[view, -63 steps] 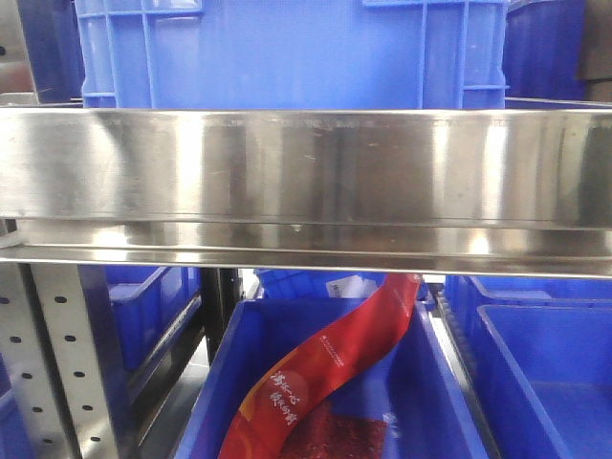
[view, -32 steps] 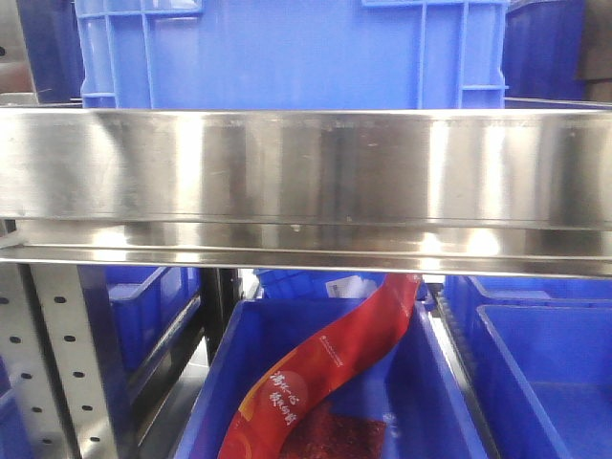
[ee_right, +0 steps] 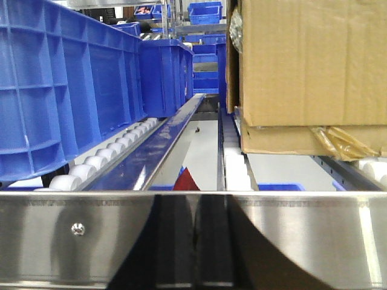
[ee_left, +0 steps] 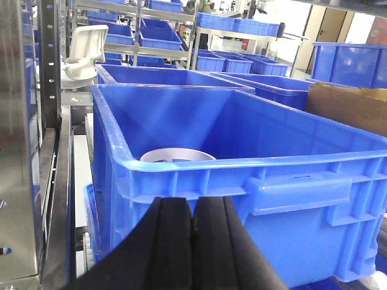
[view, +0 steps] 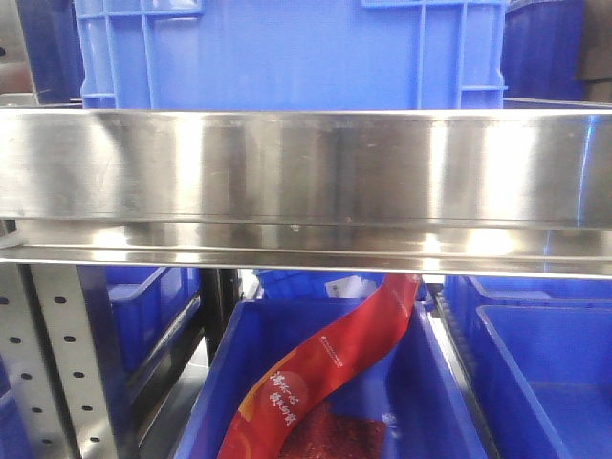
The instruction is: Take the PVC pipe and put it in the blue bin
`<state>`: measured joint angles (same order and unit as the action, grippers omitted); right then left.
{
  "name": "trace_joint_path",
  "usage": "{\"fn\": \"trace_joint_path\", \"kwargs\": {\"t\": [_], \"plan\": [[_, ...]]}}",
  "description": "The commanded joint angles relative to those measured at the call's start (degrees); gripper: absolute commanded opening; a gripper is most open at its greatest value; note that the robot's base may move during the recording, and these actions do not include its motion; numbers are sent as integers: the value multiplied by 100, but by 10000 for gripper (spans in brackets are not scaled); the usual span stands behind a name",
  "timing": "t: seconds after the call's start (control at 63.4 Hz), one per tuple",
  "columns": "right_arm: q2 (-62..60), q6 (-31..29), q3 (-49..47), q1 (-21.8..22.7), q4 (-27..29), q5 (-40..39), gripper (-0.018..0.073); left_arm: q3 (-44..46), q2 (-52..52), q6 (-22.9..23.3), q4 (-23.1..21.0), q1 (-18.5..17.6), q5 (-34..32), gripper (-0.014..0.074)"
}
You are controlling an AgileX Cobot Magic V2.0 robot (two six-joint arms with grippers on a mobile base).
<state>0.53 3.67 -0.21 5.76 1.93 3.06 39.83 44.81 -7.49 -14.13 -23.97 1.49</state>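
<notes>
— Where do we find the PVC pipe [ee_left: 177, 155]?

— Low inside the blue bin [ee_left: 254, 175], near its front wall; from our left wrist view only the top of its white arc shows over the rim, running left to right.

— And our fingers?

— The left gripper [ee_left: 192, 241] is pressed together, empty, just outside that front wall, with the pipe straight ahead beyond it. The right gripper [ee_right: 195, 241] looks closed too, facing the steel rail [ee_right: 91, 235] beside a cardboard box [ee_right: 308, 66]. We judge the left arm nearer.

PVC pipe [ee_left: 176, 155] inside bin [ee_left: 242, 175] — cardboard box [ee_left: 351, 109] right of bin.
</notes>
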Motion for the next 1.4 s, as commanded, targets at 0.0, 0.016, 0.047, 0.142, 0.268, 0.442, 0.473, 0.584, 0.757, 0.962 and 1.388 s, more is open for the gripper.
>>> {"fn": "trace_joint_path", "kwargs": {"t": [0.0,0.016,0.047,0.142,0.268,0.442,0.473,0.584,0.757,0.962,1.388], "plan": [[-53,-25,21,30,-16,-92,-169,11,-35,-6,-28,-33,-81,-111],[-53,-25,21,30,-16,-103,-169,11,-35,-6,-28,-33,-104,-111],[-53,-25,21,30,-16,-114,-169,11,-35,-6,-28,-33,-116,-111],[-53,-25,21,30,-16,-203,-169,11,-35,-6,-28,-33,-116,-111],[-53,-25,21,30,-16,-203,-169,11,-35,-6,-28,-33,-116,-111],[-53,-25,21,30,-16,-203,-169,11,-35,-6,-28,-33,-116,-111],[-53,-25,21,30,-16,-203,-169,11,-35,-6,-28,-33,-116,-111],[-53,-25,21,30,-16,-203,-169,11,-35,-6,-28,-33,-116,-111],[-53,-25,21,30,-16,-203,-169,11,-35,-6,-28,-33,-116,-111],[-53,-25,21,30,-16,-203,-169,11,-35,-6,-28,-33,-116,-111],[-53,-25,21,30,-16,-203,-169,-1843,-1581,59,1001,1265,-259,-105]]}}
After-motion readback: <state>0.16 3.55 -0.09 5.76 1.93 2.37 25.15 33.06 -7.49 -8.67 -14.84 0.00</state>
